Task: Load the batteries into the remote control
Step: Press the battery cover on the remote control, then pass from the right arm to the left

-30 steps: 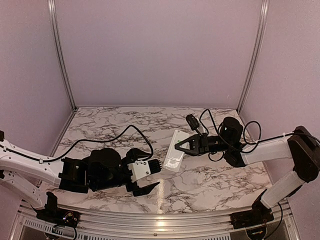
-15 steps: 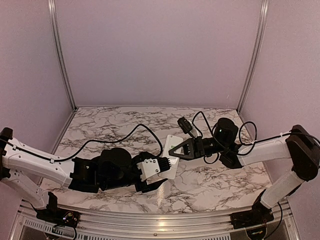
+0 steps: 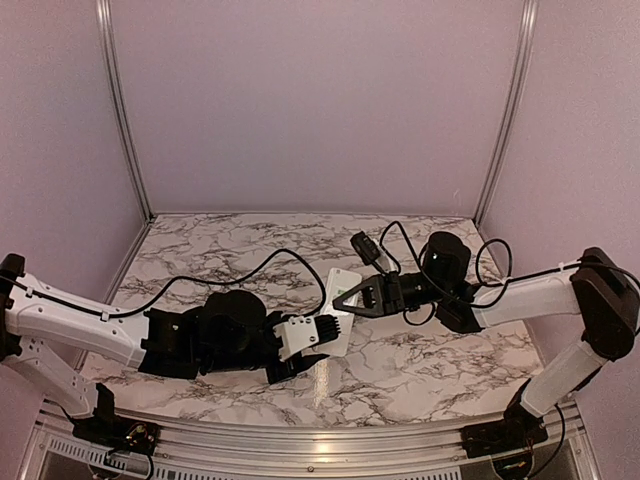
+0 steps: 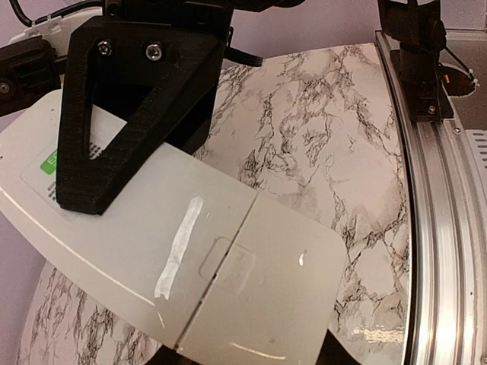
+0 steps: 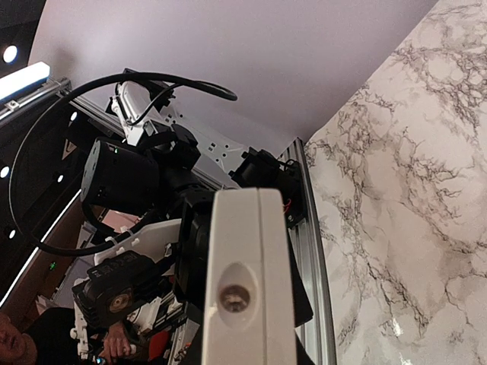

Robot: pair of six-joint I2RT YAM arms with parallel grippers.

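Table [image 3: 420, 375]: white marble-pattern top with dark grey veins, glossy. Bright glare streak [image 3: 322, 395] sits near the front edge. Aluminium rail [image 3: 300, 442] runs along the near edge, with similar rails down the left and right sides. Metal posts [image 3: 122, 110] rise from the two back corners, with plain lilac walls [image 3: 320, 100] behind. Soft shadows fall across the middle of the top. Black cable [image 3: 272, 251] loops over the left half; can't tell if it touches the surface.

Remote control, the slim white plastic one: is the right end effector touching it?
Touching. In the left wrist view, the right end effector's black triangular finger lies flat on the slim white plastic remote control, no gap.
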